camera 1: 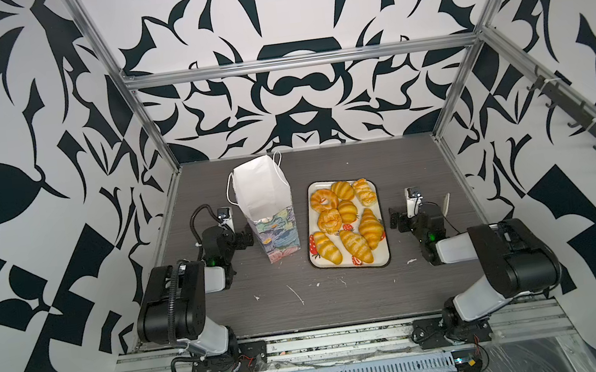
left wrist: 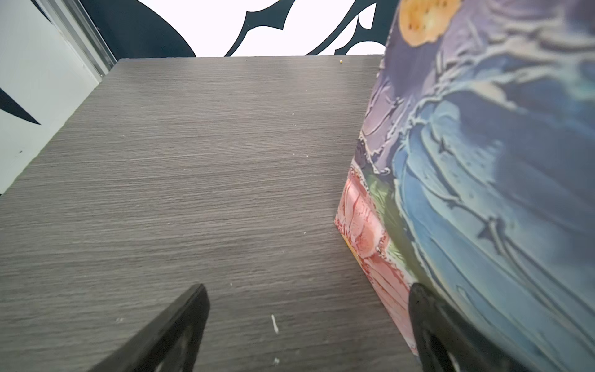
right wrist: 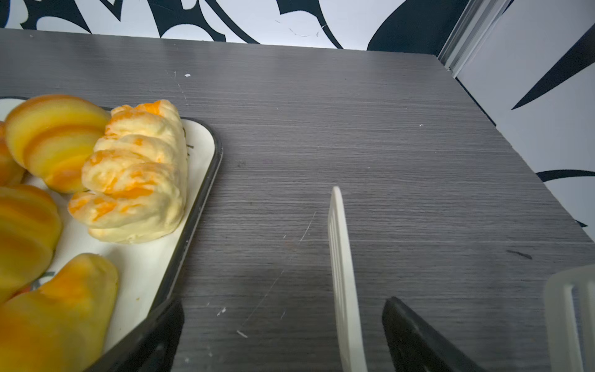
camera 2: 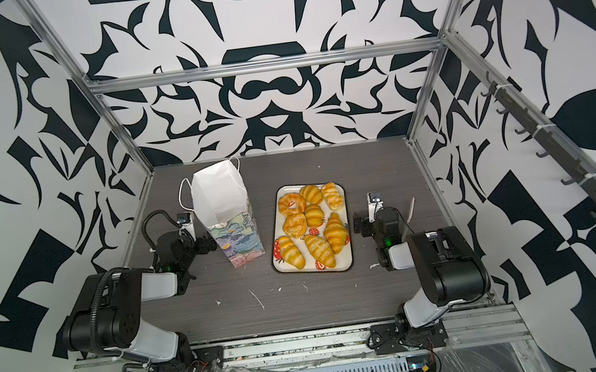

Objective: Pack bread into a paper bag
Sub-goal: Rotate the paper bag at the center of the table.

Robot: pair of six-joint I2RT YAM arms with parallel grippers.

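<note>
All of the bread (camera 1: 347,223) is on the tray (camera 1: 385,251): 8 glossy pieces show in both top views, crowded and touching, and none is in the paper bag (camera 1: 263,199) yet. The bag stands upright just beside the tray, on the side toward the left arm, with its mouth open upward and its cord handles hanging loose.

The left gripper (left wrist: 307,286) sits low on the far side of the bag from the tray. Its jaws are spread wide and hold nothing, but 1 finger (left wrist: 431,322) lies against the bag's printed wall, or very nearly so. The right gripper (right wrist: 285,301) waits on the opposite side of the tray, also spread wide and empty, with 1 finger (right wrist: 164,331) at the tray's rim.

The main risk is probably the bag. It looks tall, light and unsupported, so a nudge from that left finger, or a piece of bread catching its edge, could tip it over. A grab into the crowded tray could shove neighbouring pieces over the rim. A finger coming in low could also hook the rim and drag the tray along.
</note>
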